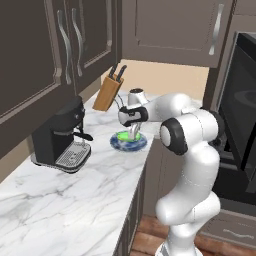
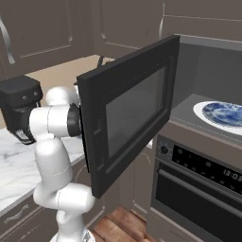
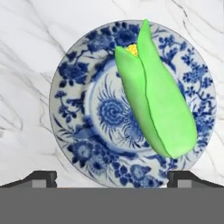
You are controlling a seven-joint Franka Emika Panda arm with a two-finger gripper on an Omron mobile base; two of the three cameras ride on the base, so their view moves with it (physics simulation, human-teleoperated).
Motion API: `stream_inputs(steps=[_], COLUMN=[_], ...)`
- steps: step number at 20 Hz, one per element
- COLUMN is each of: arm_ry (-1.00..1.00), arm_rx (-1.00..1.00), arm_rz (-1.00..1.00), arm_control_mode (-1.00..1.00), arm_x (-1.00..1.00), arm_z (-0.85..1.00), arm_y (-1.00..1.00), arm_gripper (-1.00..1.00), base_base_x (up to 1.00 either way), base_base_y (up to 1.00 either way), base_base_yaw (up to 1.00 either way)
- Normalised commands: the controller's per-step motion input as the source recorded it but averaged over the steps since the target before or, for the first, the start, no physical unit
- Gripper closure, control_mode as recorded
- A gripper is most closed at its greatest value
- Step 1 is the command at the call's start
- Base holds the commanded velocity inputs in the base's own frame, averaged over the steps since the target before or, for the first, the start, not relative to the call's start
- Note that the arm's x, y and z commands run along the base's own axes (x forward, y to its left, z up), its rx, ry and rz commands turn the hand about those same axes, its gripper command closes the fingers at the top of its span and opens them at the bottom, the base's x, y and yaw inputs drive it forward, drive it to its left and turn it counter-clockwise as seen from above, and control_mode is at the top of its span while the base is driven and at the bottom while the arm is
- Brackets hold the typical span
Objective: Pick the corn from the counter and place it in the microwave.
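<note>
the corn (image 3: pixel 154 99) is seen lying on a blue patterned plate (image 3: pixel 74 113) on the counter (image 1: pixel 60 200). the pincer (image 3: pixel 112 178) is held wide open above it, empty. the microwave (image 2: pixel 137 108) door is open.

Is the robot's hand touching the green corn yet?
Apart. In the hand view, the gripper has its two tips spread wide at the bottom edge, and the corn lies on the blue plate with clear space between them.
</note>
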Motion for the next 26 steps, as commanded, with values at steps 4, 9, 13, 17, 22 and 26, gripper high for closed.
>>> stream_inputs(steps=[4,9,13,17,22,26], arm_ry=[0.0,0.0,0.0,0.0,0.01,0.01], arm_rx=[0.0,0.0,0.0,0.0,0.0,0.0], arm_rz=[0.08,0.07,0.05,0.04,0.03,0.02], arm_control_mode=[-1.0,-1.0,-1.0,-1.0,-1.0,-1.0], arm_x=[0.58,0.42,0.38,0.4,0.03,-0.01], arm_z=[-0.19,-0.3,-0.45,-0.41,-0.47,-0.34], arm_y=[0.0,0.02,0.21,0.16,0.1,0.02], arm_gripper=[-1.0,-1.0,-1.0,-1.0,-1.0,1.0], base_base_x=[0.0,0.0,0.0,0.0,0.0,0.0], base_base_y=[0.0,0.0,0.0,0.0,0.0,0.0], base_base_yaw=[0.0,0.0,0.0,0.0,0.0,0.0])
